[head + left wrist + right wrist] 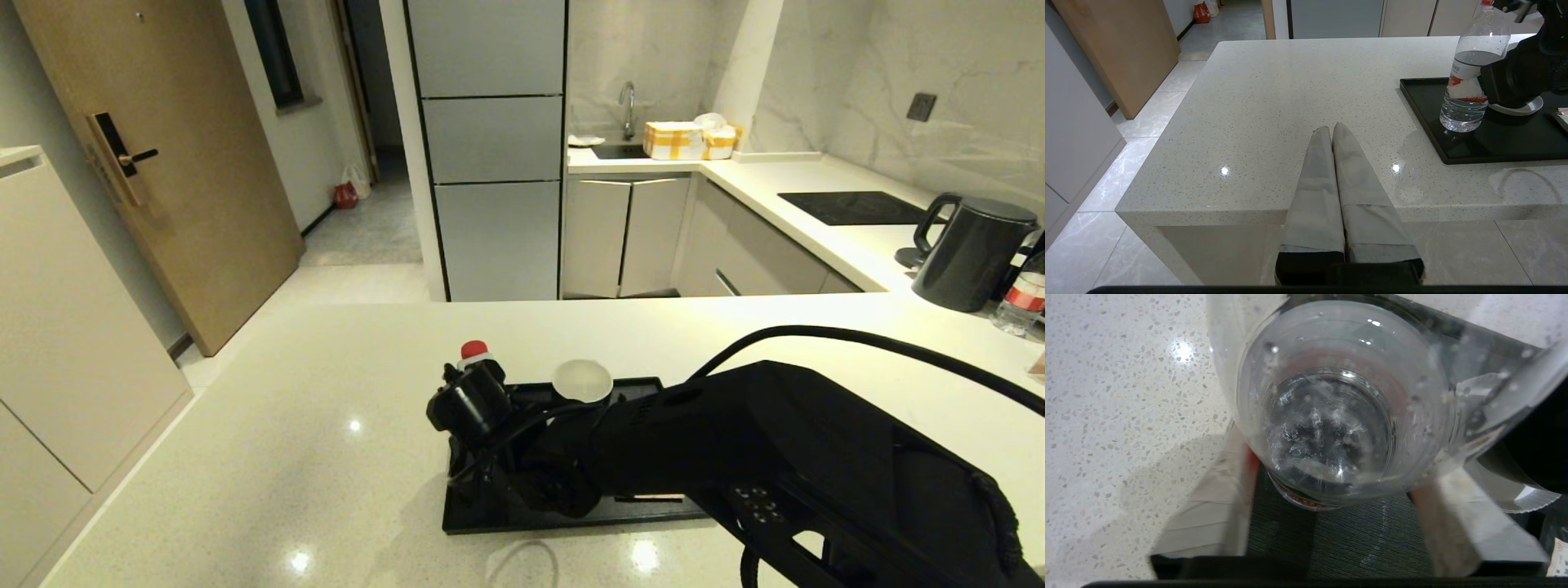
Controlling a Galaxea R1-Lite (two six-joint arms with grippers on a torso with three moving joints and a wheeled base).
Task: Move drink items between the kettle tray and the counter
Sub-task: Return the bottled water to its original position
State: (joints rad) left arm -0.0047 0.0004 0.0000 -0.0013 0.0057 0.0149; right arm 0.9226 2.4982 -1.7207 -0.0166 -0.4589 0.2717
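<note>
On tray (1427, 122): one bottle (1470, 81), right pincer (1331, 506) clamped around it; left pincer (1329, 131) closed, empty.

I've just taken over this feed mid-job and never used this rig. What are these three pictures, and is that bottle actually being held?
It is a two-armed robot at a pale counter. The head view looks down from its head. The right gripper reaches across the black kettle tray, with one finger on each side of the water bottle, which stands upright on the tray. The right wrist view looks down through that bottle from just behind the fingers. The grip looks closed on the bottle. A white cup stands beside it. The left wrist view shows the left gripper, shut and idle, at the counter's near edge.
</note>
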